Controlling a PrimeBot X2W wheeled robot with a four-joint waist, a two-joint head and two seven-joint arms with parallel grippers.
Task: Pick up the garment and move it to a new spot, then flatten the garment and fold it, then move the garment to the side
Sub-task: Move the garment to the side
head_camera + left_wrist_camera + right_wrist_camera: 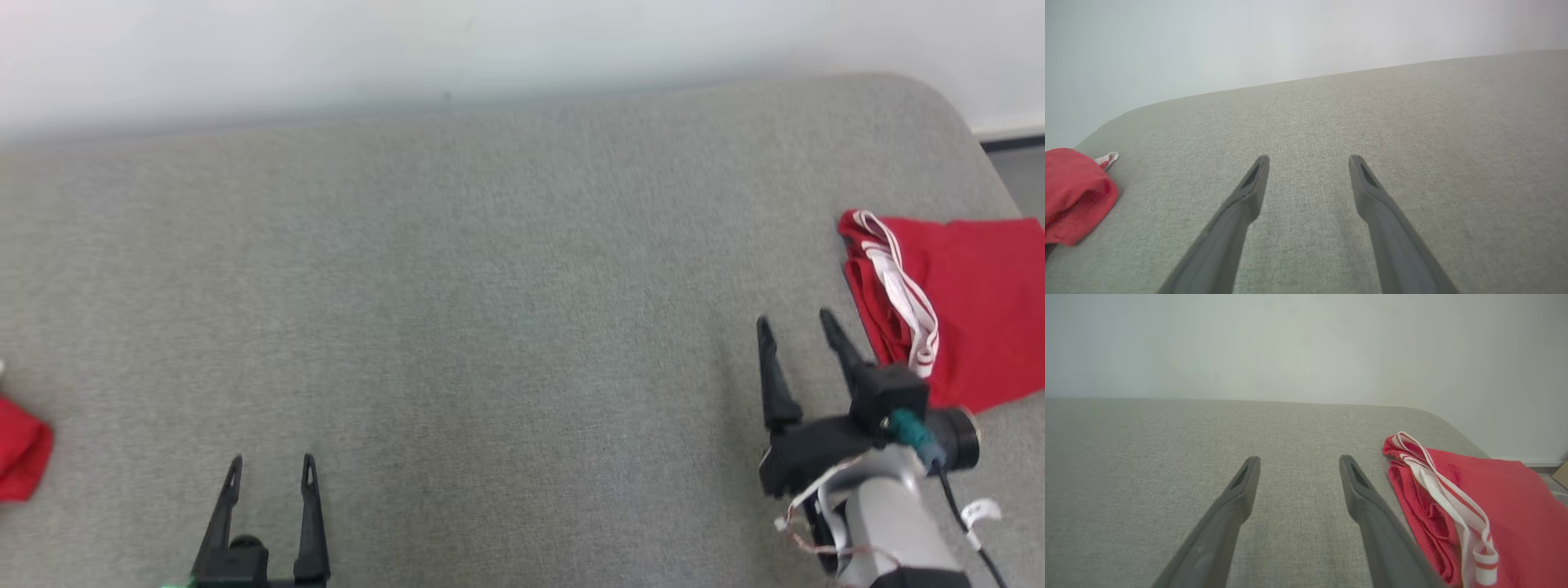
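The folded red garment (971, 310) lies just to the right of the right gripper (793, 320), its long axis running alongside the spread jaws. The left gripper (273, 461), also spread and empty, is well away.

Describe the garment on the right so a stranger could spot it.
On the grey surface, look to the far right edge, beside the right end effector. The garment lies there, flat and red. A long white striped band along its left side sets it apart from the small bunched red cloth at the left edge.
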